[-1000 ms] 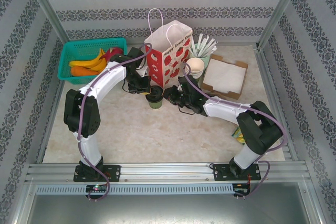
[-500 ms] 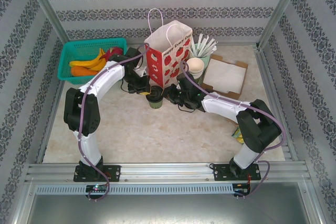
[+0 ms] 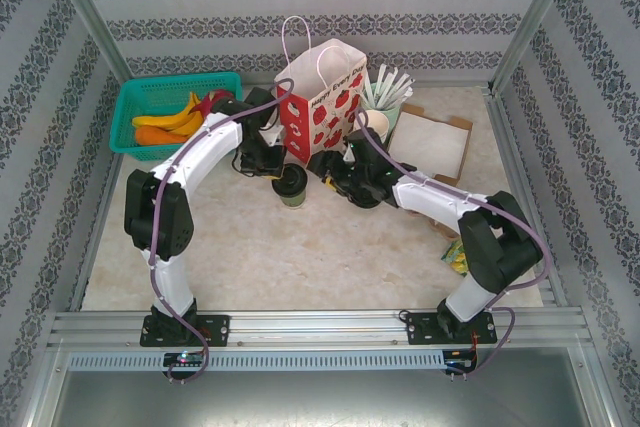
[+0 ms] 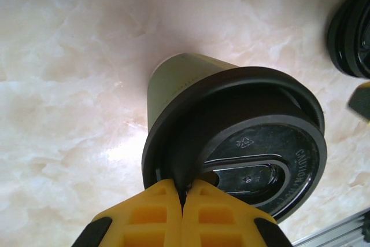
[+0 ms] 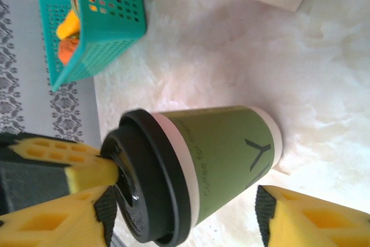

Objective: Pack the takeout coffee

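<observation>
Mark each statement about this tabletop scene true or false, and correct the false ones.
1. The takeout coffee stands upright on the table with its black lid on. True.
2. The coffee sits inside the strawberry bag. False: it stands on the table in front of the bag.
3. The right gripper is open, with one finger on each side of the cup. True.
4. In the top view, the teal basket lies to the right of the bag. False: it lies to the left.
5. The left gripper has its fingers spread wide apart. False: they are pressed together at the lid.
</observation>
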Robot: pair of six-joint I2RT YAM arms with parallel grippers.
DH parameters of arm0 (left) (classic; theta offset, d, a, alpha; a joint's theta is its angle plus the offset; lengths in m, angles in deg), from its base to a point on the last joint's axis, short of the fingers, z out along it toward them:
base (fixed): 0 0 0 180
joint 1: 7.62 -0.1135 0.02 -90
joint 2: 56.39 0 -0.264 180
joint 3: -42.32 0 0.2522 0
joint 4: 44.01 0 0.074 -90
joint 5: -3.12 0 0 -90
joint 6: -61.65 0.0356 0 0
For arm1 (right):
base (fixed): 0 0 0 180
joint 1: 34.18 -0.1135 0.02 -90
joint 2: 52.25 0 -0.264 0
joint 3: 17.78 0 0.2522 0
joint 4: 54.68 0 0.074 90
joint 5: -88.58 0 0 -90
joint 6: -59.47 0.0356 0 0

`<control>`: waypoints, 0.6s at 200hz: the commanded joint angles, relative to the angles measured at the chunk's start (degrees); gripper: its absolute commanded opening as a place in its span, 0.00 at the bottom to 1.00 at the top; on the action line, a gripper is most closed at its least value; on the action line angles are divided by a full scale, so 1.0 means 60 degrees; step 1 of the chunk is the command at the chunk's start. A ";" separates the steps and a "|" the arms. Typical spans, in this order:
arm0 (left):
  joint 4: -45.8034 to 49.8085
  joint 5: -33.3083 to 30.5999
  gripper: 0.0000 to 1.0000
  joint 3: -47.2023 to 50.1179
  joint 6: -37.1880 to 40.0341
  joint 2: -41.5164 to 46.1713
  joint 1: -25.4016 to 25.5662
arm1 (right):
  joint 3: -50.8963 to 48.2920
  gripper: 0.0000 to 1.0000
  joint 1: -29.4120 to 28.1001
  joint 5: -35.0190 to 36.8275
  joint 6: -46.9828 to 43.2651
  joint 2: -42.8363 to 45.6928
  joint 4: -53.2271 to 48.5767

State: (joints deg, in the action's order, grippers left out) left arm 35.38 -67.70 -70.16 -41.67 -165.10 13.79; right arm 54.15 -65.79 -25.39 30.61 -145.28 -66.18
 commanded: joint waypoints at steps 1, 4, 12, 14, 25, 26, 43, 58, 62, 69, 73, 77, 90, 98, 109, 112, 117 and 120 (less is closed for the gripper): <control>0.0911 -0.0333 0.00 -0.0321 0.0626 0.0058 0.0235 | 0.0378 0.71 0.0056 -0.0299 -0.0707 0.0322 -0.0762; 0.0926 -0.0336 0.00 -0.0312 0.0666 0.0054 0.0254 | 0.0382 0.71 0.0055 -0.0309 -0.0766 0.0329 -0.0799; 0.0956 -0.0335 0.00 -0.0293 0.0783 0.0057 0.0297 | 0.0396 0.71 0.0055 -0.0426 -0.0909 0.0295 -0.0906; 0.0964 -0.0339 0.00 -0.0280 0.0814 0.0056 0.0309 | 0.0404 0.71 0.0055 -0.0469 -0.0953 0.0296 -0.0934; 0.1001 -0.0299 0.00 -0.0208 0.1092 0.0016 0.0378 | 0.0448 0.77 0.0067 -0.0638 -0.1150 0.0203 -0.1163; 0.1008 -0.0290 0.00 -0.0205 0.1114 0.0014 0.0382 | 0.0452 0.77 0.0068 -0.0644 -0.1166 0.0193 -0.1187; 0.1184 -0.0263 0.00 -0.0200 0.1473 -0.0105 0.0449 | 0.0451 0.73 0.0040 -0.0663 -0.1432 0.0089 -0.1491; 0.1238 -0.0258 0.00 -0.0149 0.1584 -0.0126 0.0515 | 0.0427 0.68 0.0040 -0.0677 -0.1573 0.0016 -0.1617; 0.1222 -0.0271 0.00 -0.0131 0.1602 -0.0121 0.0551 | 0.0433 0.66 0.0040 -0.0712 -0.1602 -0.0005 -0.1636; 0.1193 -0.0285 0.00 -0.0094 0.1616 -0.0118 0.0585 | 0.0443 0.63 0.0048 -0.0820 -0.1669 -0.0072 -0.1680; 0.1180 -0.0284 0.00 -0.0073 0.1632 -0.0120 0.0621 | 0.0474 0.62 0.0054 -0.0900 -0.1734 -0.0138 -0.1681; 0.1173 -0.0315 0.00 -0.0068 0.1627 -0.0106 0.0642 | 0.0507 0.61 0.0054 -0.0991 -0.1772 -0.0180 -0.1713; 0.1101 -0.0437 0.00 0.0018 0.1625 -0.0119 0.0706 | 0.0574 0.59 0.0044 -0.1323 -0.1918 -0.0302 -0.1626; 0.1015 -0.0514 0.00 0.0109 0.1644 -0.0099 0.0739 | 0.0648 0.59 0.0033 -0.1497 -0.1979 -0.0368 -0.1615; 0.0744 -0.0617 0.00 0.0312 0.1627 -0.0052 0.0767 | 0.0723 0.57 0.0025 -0.1676 -0.2038 -0.0478 -0.1628; 0.0656 -0.0605 0.00 0.0384 0.1637 -0.0023 0.0768 | 0.0751 0.56 0.0031 -0.1710 -0.2060 -0.0507 -0.1650; 0.0523 -0.0578 0.00 0.0494 0.1639 0.0017 0.0768 | 0.0782 0.56 0.0025 -0.1728 -0.2077 -0.0554 -0.1694; 0.0461 -0.0566 0.00 0.0544 0.1635 0.0037 0.0775 | 0.0803 0.55 0.0018 -0.1722 -0.2085 -0.0581 -0.1704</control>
State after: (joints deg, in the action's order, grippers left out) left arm 39.60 -69.60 -69.51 -33.41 -165.32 17.61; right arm 56.54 -65.44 -32.23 20.53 -147.16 -74.96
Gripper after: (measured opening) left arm 0.049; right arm 0.567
